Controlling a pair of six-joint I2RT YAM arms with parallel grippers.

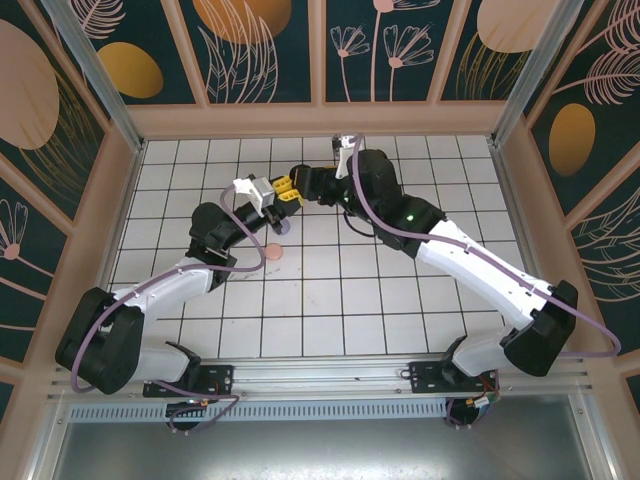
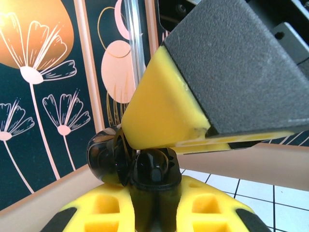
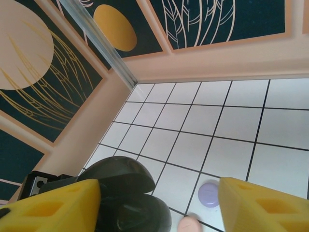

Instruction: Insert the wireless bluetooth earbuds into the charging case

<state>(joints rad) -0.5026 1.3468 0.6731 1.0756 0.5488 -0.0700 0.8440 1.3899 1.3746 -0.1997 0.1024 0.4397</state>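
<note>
The black charging case [image 2: 155,179] stands upright between my left gripper's [image 2: 154,210] yellow fingers, which are shut on its body. Its lid [image 2: 104,157] hangs open to the left. The inside of the case is glossy black, and I cannot tell an earbud apart from the wells. My right gripper [image 3: 157,205] is open, jaws wide apart, right above the case [image 3: 128,198]; one of its yellow fingertips [image 2: 161,108] hovers just over the case mouth. From above, the two grippers meet tip to tip at the back middle of the tiled floor, left [image 1: 286,191] and right [image 1: 303,185].
A small round purple piece [image 1: 281,228] [image 3: 208,194] and a pink one [image 1: 272,253] [image 3: 188,224] lie on the white tiles [image 1: 330,300] just in front of the grippers. Patterned walls [image 1: 320,50] enclose the floor on three sides.
</note>
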